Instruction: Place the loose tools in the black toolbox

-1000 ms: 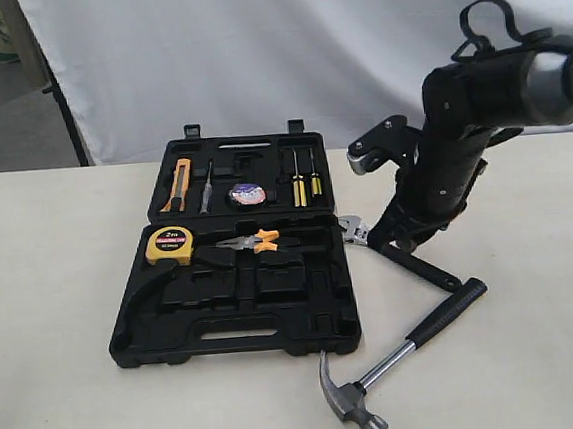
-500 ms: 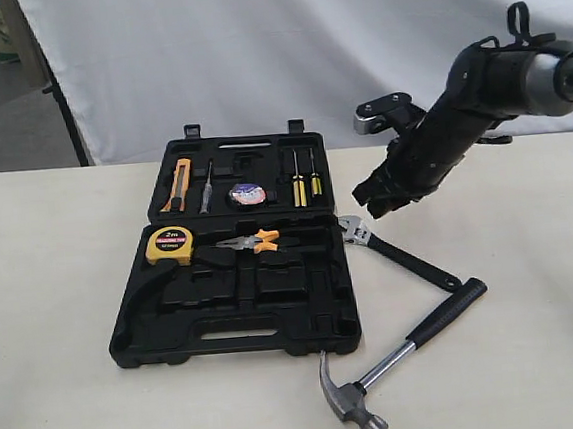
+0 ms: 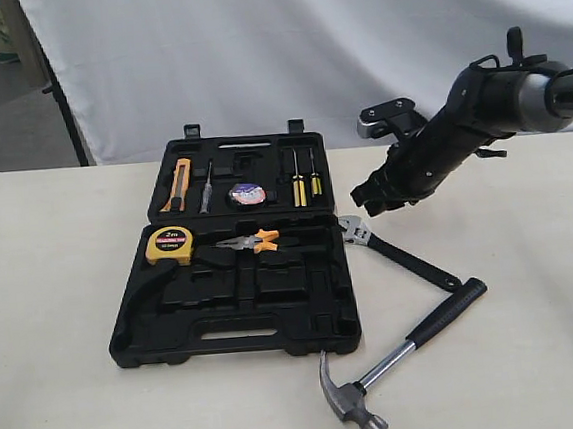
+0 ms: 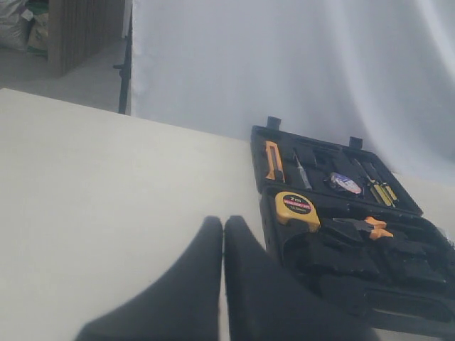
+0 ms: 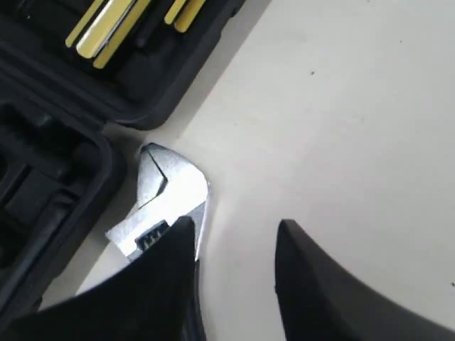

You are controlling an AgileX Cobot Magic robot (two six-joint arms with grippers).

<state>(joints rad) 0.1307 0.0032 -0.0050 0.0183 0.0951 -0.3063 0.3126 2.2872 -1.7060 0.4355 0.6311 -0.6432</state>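
Observation:
The black toolbox (image 3: 178, 349) lies open mid-table, lid half at the back. On the table to its right lie a loose adjustable wrench (image 3: 399, 257) and a claw hammer (image 3: 399, 353) with a black grip. My right gripper (image 3: 370, 203) hovers open just above the wrench's head (image 5: 169, 190), with only bare table between its fingers (image 5: 313, 284). The toolbox corner (image 5: 64, 206) lies beside the wrench head. My left gripper (image 4: 222, 226) is shut and empty over bare table, to the left of the toolbox (image 4: 334, 259). It is outside the exterior view.
In the toolbox sit a yellow tape measure (image 3: 169, 246), orange-handled pliers (image 3: 254, 241), an orange utility knife (image 3: 176, 184), two yellow-and-black screwdrivers (image 3: 304, 180) and a roll of tape (image 3: 248, 193). A white curtain hangs behind the table.
My right arm has come down slightly and moved toward the back of the table. The wrench and hammer have stayed where they lay.

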